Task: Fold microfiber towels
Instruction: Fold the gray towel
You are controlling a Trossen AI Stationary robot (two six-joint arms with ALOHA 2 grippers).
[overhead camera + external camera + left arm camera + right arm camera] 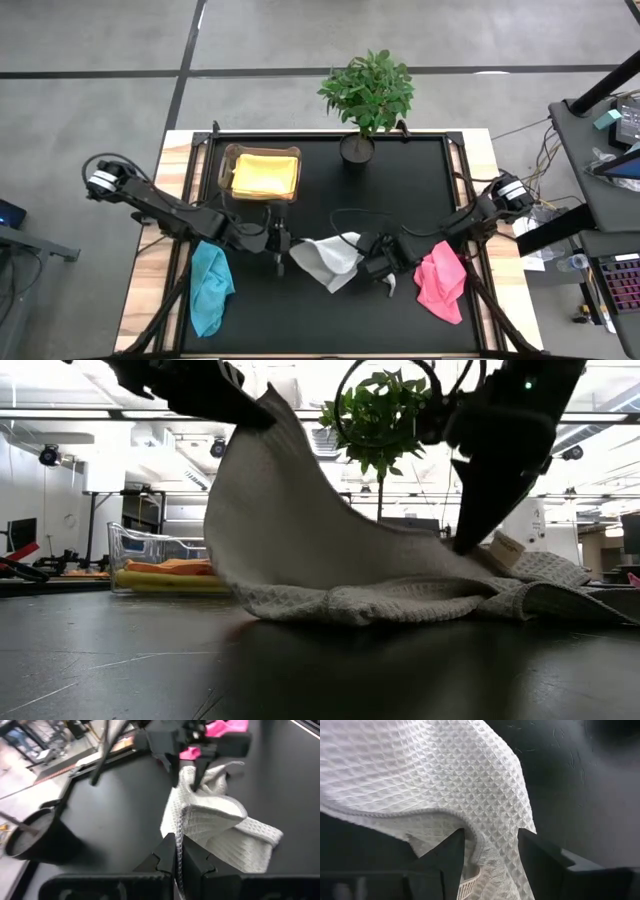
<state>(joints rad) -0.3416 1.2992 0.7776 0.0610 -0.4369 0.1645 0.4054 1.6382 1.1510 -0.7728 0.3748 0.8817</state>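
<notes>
White-grey waffle-weave towel (pixel 330 260) is the piece being folded, and its size makes it the likeliest thing to go wrong. It is lifted at only one end, so most of the cloth sags in a loose heap on the black table mat (pixel 400 190). If the raised edge is carried across now, the slack could bunch rather than lay flat, giving a crooked fold.

The left gripper (pixel 177 857) is clenched on a thin edge of this towel, which hangs away from its fingertips toward the other arm. The pinch holds very little fabric, so a sharp pull could drag the edge free.

The right gripper (pixel 487 845) stands with its fingers parted, and a hem of the same towel lies in the gap between them. From the right wrist view the cloth looks draped rather than squeezed, so I judge it released. If that arm lifts away, a finger could snag the hem and undo the lay.

Beyond the right gripper, on its outer side, lies the pink towel (pixel 440 280). The teal towel (pixel 208 288) lies by the left arm, and the yellow towel (pixel 265 175) sits in the clear plastic box (pixel 226 160) behind the left gripper.
</notes>
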